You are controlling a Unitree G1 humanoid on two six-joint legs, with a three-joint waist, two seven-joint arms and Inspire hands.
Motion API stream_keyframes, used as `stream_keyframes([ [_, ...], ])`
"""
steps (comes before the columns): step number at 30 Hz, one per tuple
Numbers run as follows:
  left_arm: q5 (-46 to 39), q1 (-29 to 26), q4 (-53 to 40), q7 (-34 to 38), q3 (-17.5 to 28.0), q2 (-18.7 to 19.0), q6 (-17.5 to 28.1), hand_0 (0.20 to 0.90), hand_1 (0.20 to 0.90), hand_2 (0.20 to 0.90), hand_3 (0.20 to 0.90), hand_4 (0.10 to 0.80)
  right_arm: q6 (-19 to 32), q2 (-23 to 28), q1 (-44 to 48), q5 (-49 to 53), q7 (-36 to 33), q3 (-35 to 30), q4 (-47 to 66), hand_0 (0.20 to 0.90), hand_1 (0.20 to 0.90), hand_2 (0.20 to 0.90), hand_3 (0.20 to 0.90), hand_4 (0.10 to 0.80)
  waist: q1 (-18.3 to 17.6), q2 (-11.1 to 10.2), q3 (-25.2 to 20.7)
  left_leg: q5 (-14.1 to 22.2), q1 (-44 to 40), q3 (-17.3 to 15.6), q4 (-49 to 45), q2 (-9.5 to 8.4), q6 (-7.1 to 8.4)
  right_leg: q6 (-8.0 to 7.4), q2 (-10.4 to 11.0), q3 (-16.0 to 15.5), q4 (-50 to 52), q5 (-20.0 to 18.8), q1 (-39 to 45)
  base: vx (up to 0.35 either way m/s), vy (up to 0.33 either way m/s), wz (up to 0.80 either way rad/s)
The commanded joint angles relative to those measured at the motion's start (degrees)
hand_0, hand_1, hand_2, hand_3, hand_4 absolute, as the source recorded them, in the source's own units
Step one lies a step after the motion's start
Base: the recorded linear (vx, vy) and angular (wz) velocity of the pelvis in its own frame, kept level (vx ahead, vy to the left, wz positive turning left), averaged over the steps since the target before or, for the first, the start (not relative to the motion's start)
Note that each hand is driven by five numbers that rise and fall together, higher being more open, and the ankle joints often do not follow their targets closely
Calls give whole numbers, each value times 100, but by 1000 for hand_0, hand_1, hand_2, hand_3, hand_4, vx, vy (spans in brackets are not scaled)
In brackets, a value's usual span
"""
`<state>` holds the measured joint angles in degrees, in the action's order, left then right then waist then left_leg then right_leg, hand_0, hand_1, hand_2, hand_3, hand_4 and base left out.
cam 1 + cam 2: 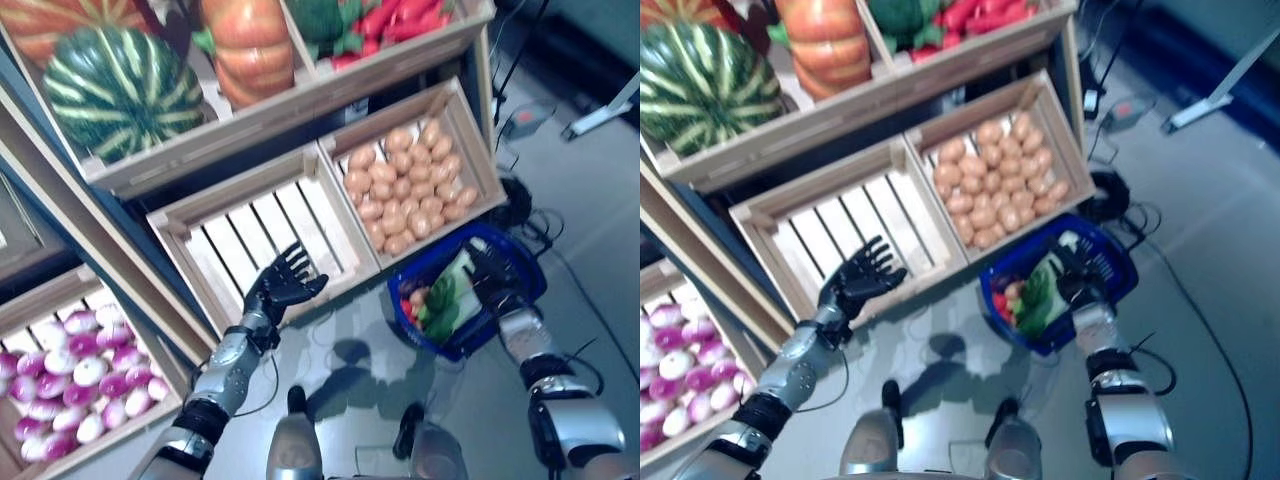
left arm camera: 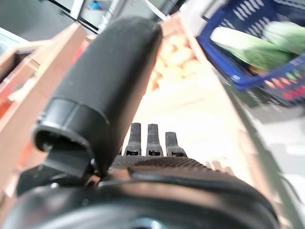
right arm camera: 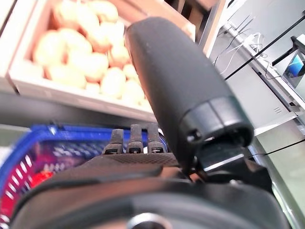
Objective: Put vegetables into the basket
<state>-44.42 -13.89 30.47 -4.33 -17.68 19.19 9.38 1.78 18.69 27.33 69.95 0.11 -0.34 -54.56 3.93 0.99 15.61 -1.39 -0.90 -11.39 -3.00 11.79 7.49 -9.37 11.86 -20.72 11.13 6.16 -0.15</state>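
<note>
left hand (image 1: 285, 285) is held open, fingers spread, nothing gripped, over the empty slatted crate (image 1: 240, 235). right hand (image 1: 497, 275) hangs over the blue basket (image 1: 530, 295), fingers straight, empty. veg (image 1: 437, 300) already lies in the basket. potatoes (image 1: 405, 190) are probably next: left hand should be shifted right & one potato enclosed fully before lifting.

1 basket (image 1: 520, 262), 2 pumpkins (image 1: 247, 45), 1 watermelon (image 1: 120, 90)
</note>
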Motion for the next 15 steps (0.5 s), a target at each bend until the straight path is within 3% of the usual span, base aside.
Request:
stream_keyframes([
  [1, 245, 97, -36, 74, 56, -21, 147, 900, 900, 900, 900, 800, 694, -47, -55, -395, 290, 180, 663, 900, 900, 900, 900, 800, -10, -124, -640, -86, -209, -103, 301, -163, -181, 314, -72, 106, -774, -632, 327, 129, 25, -5],
  [7, 415, 654, 384, 127, 206, -441, 323, 900, 900, 900, 900, 800, 1084, -833, -1442, -1065, 411, 745, 1356, 900, 900, 900, 900, 800, -179, -161, -952, -125, -625, -296, 800, -211, -208, 240, -182, 178, -1507, -951, 764, 65, 0, -6],
  [15, 624, 907, 784, 53, 391, -714, 365, 900, 900, 900, 900, 800, 1295, -1104, -2190, -1975, 885, 1390, 2194, 900, 900, 900, 900, 800, -342, -182, -1013, -35, -712, -366, 800, -266, -227, 196, -163, 227, -1613, -1009, 834, 13, -4, -8],
])
